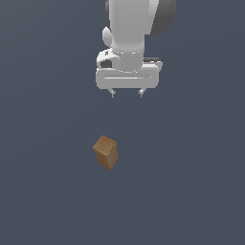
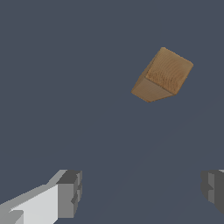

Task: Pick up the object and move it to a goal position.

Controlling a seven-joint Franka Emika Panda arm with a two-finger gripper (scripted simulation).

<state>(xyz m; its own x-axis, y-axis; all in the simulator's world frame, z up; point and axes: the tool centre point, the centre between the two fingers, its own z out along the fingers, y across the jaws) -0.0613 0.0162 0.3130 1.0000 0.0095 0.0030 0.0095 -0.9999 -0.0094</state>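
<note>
Your end effector [image 2: 140, 192] fills the near edge of the wrist view, jaws spread wide with nothing between them.

Wrist view first: you see one white-and-grey finger [image 2: 61, 197] on one side and the grey tip of the other at the opposite edge, with bare dark bench [image 2: 65, 87] between them. The object [image 2: 162, 75], a tan wood-grained block, lies beyond the fingers and off to the side of the gap, turned at an angle to them and touching neither. In the exterior view, your end effector [image 1: 127, 94] hangs from the white arm [image 1: 131, 28] with its two small fingertips pointing down and apart. The object [image 1: 105, 151] rests on the bench [image 1: 191, 191] well below the fingertips, a little toward the exterior view's left, with one corner facing the camera.
</note>
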